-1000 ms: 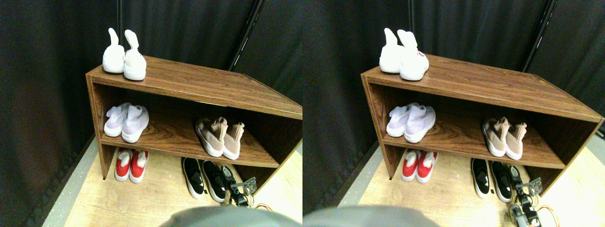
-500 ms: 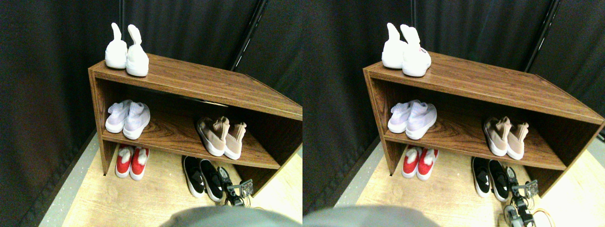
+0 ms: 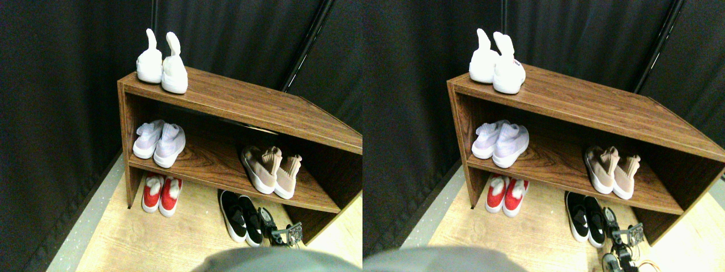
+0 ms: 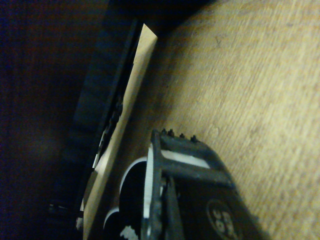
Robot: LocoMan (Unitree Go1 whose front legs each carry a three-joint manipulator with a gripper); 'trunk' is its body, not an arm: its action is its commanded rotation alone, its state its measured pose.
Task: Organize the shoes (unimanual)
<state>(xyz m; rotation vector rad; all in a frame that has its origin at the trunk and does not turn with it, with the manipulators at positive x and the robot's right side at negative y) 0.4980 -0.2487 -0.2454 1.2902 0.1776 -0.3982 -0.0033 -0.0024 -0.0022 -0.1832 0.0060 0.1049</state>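
The tan shoes [image 3: 271, 170] sit side by side on the right of the middle shelf [image 3: 212, 164], toes toward the front edge, long axis running front to back. The gripper [image 3: 283, 233] is low near the floor [image 3: 170, 238] by the black shoes [image 3: 241, 214]; can't tell if its fingers are open. I'd lift clear of the shelf edge first, then come in straight along the shoes

On top of the rack [image 3: 255, 105], far left, sits one pair [image 3: 162, 63]. Middle shelf: another pair [image 3: 159, 141] left, the shoes [image 3: 272, 170] right. On the floor [image 3: 170, 238], two pairs [image 3: 161, 192] [image 3: 241, 215], the pincer [image 3: 278, 233] just right of them.
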